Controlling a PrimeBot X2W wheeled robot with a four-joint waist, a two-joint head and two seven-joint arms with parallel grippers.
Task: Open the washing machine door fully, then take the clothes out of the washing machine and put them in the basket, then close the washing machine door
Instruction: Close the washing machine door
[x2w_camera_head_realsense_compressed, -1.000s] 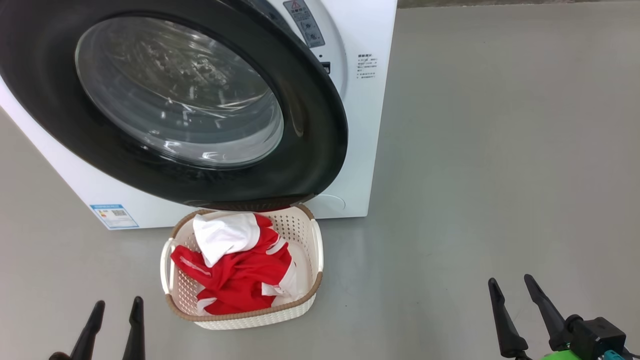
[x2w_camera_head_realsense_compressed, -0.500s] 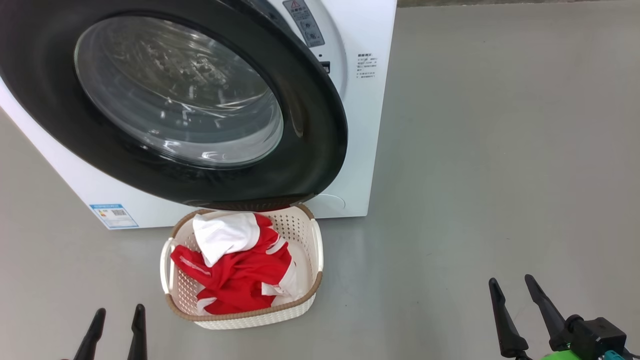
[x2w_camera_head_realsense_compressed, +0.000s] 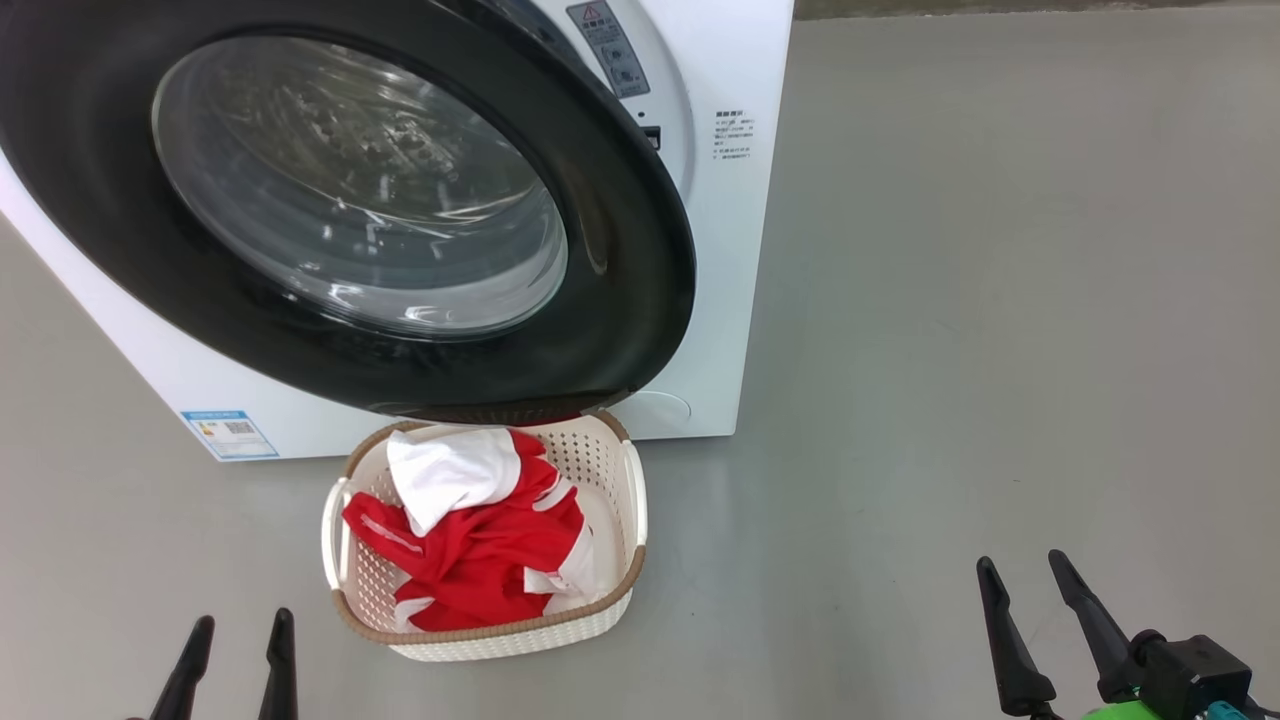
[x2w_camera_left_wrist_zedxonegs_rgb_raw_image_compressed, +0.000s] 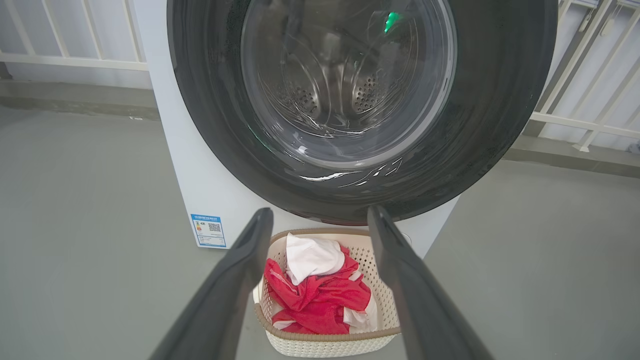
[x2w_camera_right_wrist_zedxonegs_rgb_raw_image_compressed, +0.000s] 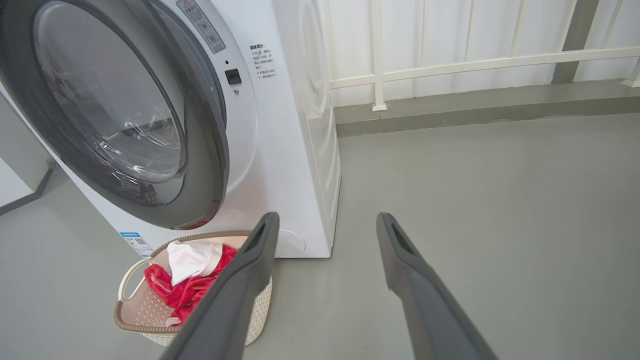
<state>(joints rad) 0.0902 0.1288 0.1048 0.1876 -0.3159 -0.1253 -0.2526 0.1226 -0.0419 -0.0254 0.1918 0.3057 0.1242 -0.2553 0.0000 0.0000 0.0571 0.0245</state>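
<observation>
The washing machine (x2w_camera_head_realsense_compressed: 740, 250) stands at the upper left. Its door (x2w_camera_head_realsense_compressed: 640, 300), black-rimmed with a bulging glass window, hangs slightly ajar at its right edge and overhangs the basket (x2w_camera_head_realsense_compressed: 490, 630) on the floor. The red and white clothes (x2w_camera_head_realsense_compressed: 480, 550) lie in the basket. My left gripper (x2w_camera_head_realsense_compressed: 243, 618) is open and empty, low at the left of the basket. My right gripper (x2w_camera_head_realsense_compressed: 1020, 560) is open and empty over bare floor far to the right. In the left wrist view the gripper (x2w_camera_left_wrist_zedxonegs_rgb_raw_image_compressed: 320, 212) frames the clothes (x2w_camera_left_wrist_zedxonegs_rgb_raw_image_compressed: 320, 300). In the right wrist view the gripper (x2w_camera_right_wrist_zedxonegs_rgb_raw_image_compressed: 327, 217) points past the machine's corner (x2w_camera_right_wrist_zedxonegs_rgb_raw_image_compressed: 290, 150).
Grey floor (x2w_camera_head_realsense_compressed: 1000, 300) stretches wide to the right of the machine. A white railing (x2w_camera_right_wrist_zedxonegs_rgb_raw_image_compressed: 475, 65) and a raised kerb (x2w_camera_right_wrist_zedxonegs_rgb_raw_image_compressed: 475, 107) run behind it. A blue sticker (x2w_camera_head_realsense_compressed: 230, 433) marks the machine's lower left front.
My left gripper's fingers have sunk a little toward the bottom edge of the head view. The door, basket, clothes and right gripper stay as they were.
</observation>
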